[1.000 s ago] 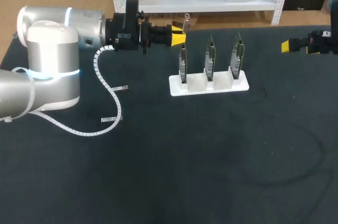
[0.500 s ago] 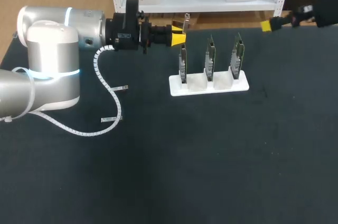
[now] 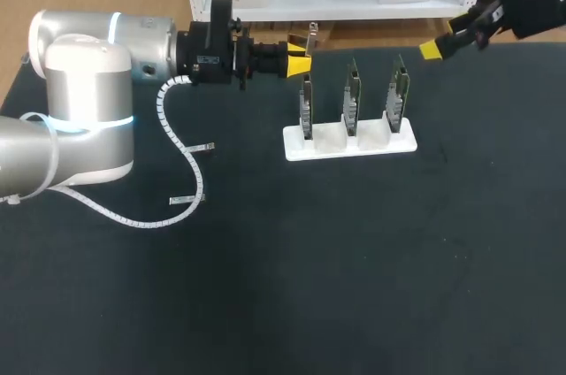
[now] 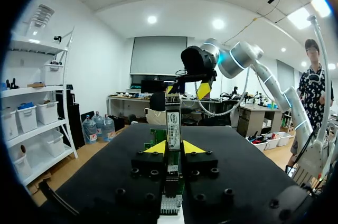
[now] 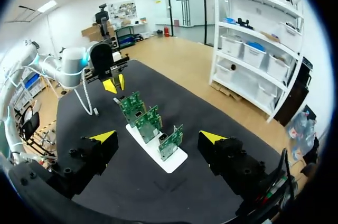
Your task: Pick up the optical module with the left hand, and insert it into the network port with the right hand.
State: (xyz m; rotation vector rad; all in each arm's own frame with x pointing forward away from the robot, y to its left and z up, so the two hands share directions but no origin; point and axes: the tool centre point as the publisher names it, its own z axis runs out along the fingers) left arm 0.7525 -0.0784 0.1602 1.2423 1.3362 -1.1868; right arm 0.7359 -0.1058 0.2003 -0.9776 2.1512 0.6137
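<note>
The slim silver white-labelled optical module (image 4: pixel 173 128) stands clamped in the left gripper (image 4: pixel 172 148) beside 3 green circuit boards (image 3: pixel 352 92) in a white slotted holder (image 3: pixel 349 141) — upright, probably for handover. The right gripper (image 3: pixel 432 48) — spread wide, empty — hangs above the black tabletop's (image 3: pixel 354 260) far corner.

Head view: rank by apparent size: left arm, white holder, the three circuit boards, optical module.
1. Left arm
2. White holder
3. Circuit boards: all three look alike, no ranking among them
4. Optical module, only a sliver showing beyond the left gripper
</note>
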